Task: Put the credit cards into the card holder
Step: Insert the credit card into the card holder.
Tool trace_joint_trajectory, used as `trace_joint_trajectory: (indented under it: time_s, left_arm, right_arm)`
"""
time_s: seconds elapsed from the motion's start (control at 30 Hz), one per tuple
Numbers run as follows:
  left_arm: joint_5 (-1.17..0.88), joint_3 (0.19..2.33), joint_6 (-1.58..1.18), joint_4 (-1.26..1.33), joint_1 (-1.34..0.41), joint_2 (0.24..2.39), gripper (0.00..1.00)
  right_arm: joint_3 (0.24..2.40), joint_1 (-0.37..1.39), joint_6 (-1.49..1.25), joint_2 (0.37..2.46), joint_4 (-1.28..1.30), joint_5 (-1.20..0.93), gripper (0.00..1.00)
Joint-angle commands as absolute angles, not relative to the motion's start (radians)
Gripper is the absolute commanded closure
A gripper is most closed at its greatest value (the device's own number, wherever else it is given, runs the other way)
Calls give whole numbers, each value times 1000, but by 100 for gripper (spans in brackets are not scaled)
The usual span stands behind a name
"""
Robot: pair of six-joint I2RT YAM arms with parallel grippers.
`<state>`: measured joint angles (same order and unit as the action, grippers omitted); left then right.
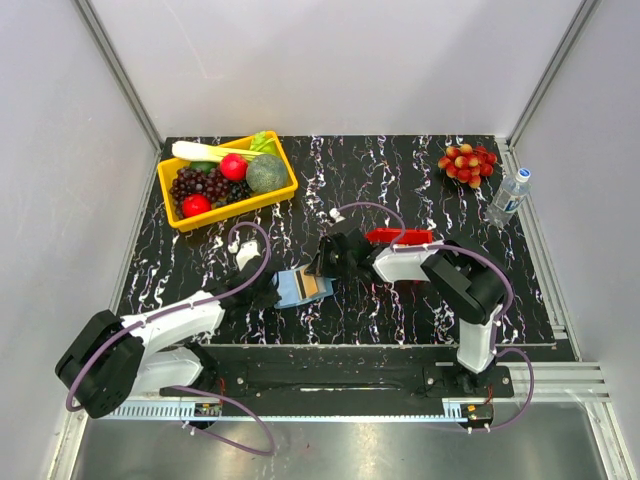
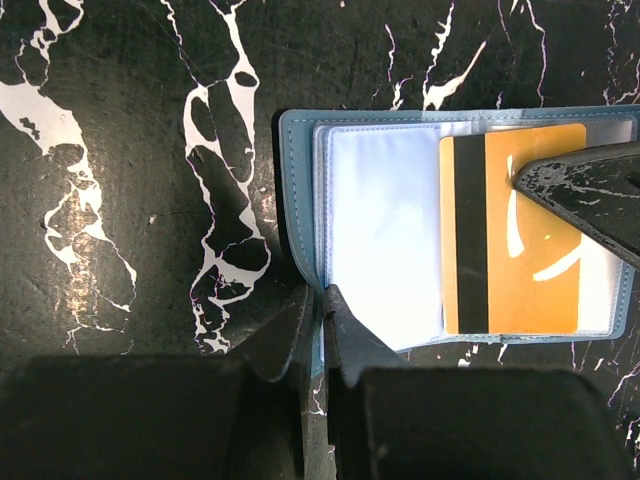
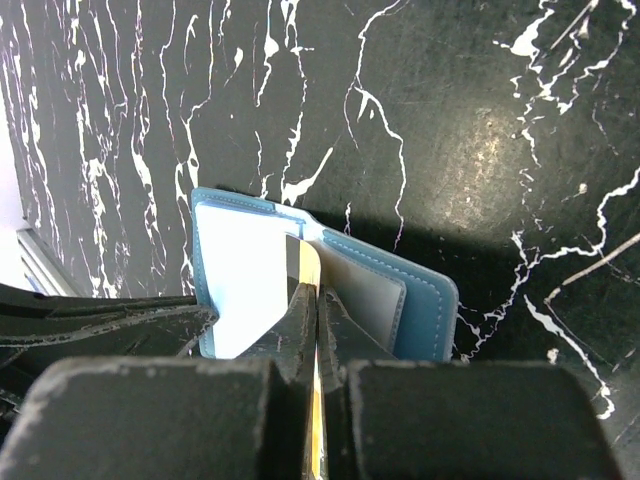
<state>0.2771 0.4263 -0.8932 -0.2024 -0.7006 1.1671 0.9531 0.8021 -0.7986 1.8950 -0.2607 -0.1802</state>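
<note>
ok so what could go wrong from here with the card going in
1. The right gripper pinches the orange card by a thin edge; it may twist or slip.
2. The left gripper holds the card holder only at one edge; a push could swing it loose.
3. The card may be riding on top of the clear pocket, not inside; I cannot tell.

A black table (image 1: 400,180) veined with white carries a yellow basket (image 1: 240,207) far left, a cluster of red fruit (image 1: 468,163) far right, a water bottle (image 1: 509,197) by the right edge, a red tray (image 1: 398,236) mid-table, and an open blue card holder (image 1: 293,288) nearer.
</note>
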Motion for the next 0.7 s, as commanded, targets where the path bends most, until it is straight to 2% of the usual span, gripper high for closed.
trace_joint_trajectory:
  time_s: [0.0,0.03,0.1,0.2,0.27,0.37,0.43,0.47,0.67]
  left_arm:
    - [267,411,-864,-273,-703,1203,100]
    - [271,413,-861,-272,-703,1201,99]
    - [285,417,-861,-282,-703,1198,88]
    - [298,419,-862,-285,-703,1193,83]
    - [299,419,-870,-290,-703,1190,72]
    - [304,416,-882,-294,-703,1184,83]
    - [307,413,-884,-298,-703,1189,97]
    - [305,413,-881,-296,-703,1192,100]
    - [299,416,-884,-295,-703,1206,100]
  right_arm:
    - [962,808,-687,1953,-141,-221,100]
    - [954,807,-680,1945,-141,-219,100]
    - [946,808,-663,1930,-130,-222,100]
    - [953,808,-650,1913,-109,-233,100]
    - [940,808,-673,1895,-106,-212,100]
    - [914,805,-735,1855,-94,-123,100]
    - [891,802,-771,1829,-123,-88,100]
    - [885,802,-794,1816,-127,-71,100]
    - [865,801,-839,1795,-204,-35,100]
